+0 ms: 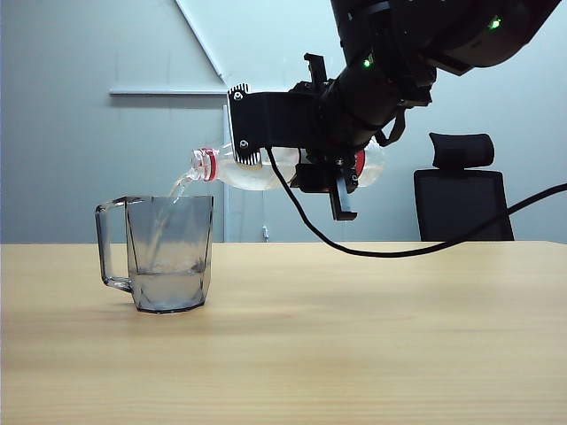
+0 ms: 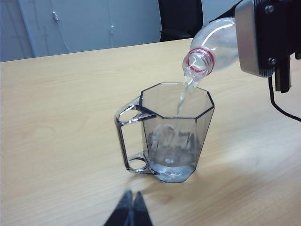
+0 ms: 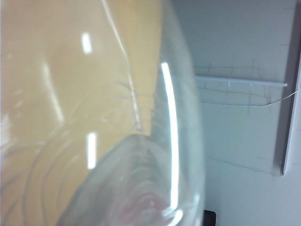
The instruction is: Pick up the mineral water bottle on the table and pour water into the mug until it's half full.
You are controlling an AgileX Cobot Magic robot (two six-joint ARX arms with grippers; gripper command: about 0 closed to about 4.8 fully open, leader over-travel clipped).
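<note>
On the light-wood surface stands one smoky-grey faceted mug, its squared handle toward the left of the exterior view. One mineral water bottle hangs above and to its right, tipped nearly level with the red-ringed neck over the rim. A single stream of water falls into the mug, which is filled to under half. The right gripper has its fingers clamped around the bottle's middle. The left gripper sits low near the mug, touching nothing, its two fingers pressed together.
</note>
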